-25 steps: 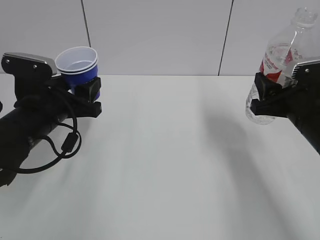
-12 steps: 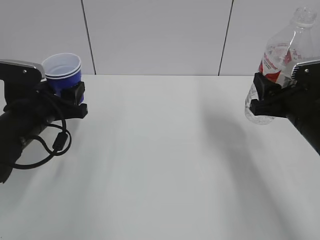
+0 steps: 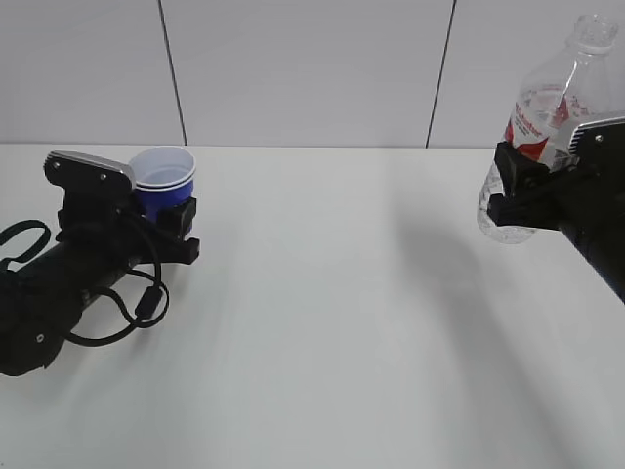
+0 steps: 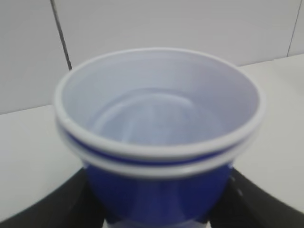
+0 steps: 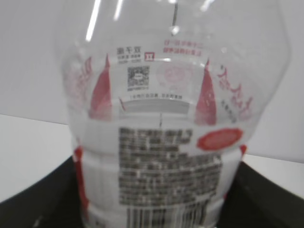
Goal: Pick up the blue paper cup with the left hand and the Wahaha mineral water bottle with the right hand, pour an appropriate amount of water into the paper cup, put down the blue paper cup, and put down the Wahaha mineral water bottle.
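Note:
The blue paper cup [image 3: 159,198], white inside with a doubled white rim, sits upright between the fingers of my left gripper [image 3: 164,213], low over the white table at the left. In the left wrist view the cup [image 4: 156,190] fills the frame and black fingers [image 4: 42,213] press on both its sides. The Wahaha bottle [image 3: 547,107], clear with a red-and-white label and no cap, is held off the table at the far right by my right gripper [image 3: 518,200], its neck leaning right. In the right wrist view the label [image 5: 161,156] faces the camera.
The white table [image 3: 332,313] stretches between the two arms. A pale panelled wall [image 3: 312,68] stands behind it. The left arm's black cable loops [image 3: 146,303] hang close to the table beside the arm.
My left gripper has come down and to the right with the cup, ending lower over the table. The right gripper and the bottle have stayed almost still.

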`<state>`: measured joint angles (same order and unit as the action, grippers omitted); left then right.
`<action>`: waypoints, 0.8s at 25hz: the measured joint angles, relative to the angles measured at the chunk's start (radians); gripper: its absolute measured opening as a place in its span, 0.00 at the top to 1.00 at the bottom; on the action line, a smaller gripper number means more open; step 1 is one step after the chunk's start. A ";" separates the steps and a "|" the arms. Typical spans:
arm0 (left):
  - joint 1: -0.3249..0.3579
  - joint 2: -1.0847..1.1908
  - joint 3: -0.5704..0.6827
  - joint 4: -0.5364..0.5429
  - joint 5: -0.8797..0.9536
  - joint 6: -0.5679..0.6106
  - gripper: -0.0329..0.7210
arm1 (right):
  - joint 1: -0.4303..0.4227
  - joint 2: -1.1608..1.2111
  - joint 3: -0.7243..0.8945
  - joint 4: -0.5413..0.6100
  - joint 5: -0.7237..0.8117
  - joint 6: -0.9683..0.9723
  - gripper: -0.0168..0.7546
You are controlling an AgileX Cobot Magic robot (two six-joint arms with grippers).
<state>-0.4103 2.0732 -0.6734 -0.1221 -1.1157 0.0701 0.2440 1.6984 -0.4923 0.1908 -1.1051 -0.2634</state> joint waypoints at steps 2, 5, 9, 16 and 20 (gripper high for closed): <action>0.000 0.020 -0.015 0.002 -0.001 0.000 0.37 | 0.000 0.000 0.000 -0.002 0.000 0.000 0.35; 0.000 0.055 -0.031 0.002 -0.002 0.000 0.37 | 0.000 0.000 0.000 -0.008 0.000 0.000 0.35; 0.000 0.100 -0.047 -0.001 -0.002 -0.002 0.37 | 0.000 0.010 0.000 -0.030 -0.005 0.000 0.35; 0.000 0.108 -0.078 -0.012 -0.001 -0.004 0.37 | 0.000 0.055 0.000 -0.037 -0.004 0.000 0.35; 0.000 0.137 -0.103 -0.015 -0.009 -0.010 0.37 | 0.000 0.055 0.000 -0.037 -0.004 0.000 0.35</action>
<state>-0.4103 2.2103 -0.7760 -0.1375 -1.1243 0.0602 0.2440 1.7536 -0.4923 0.1539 -1.1093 -0.2634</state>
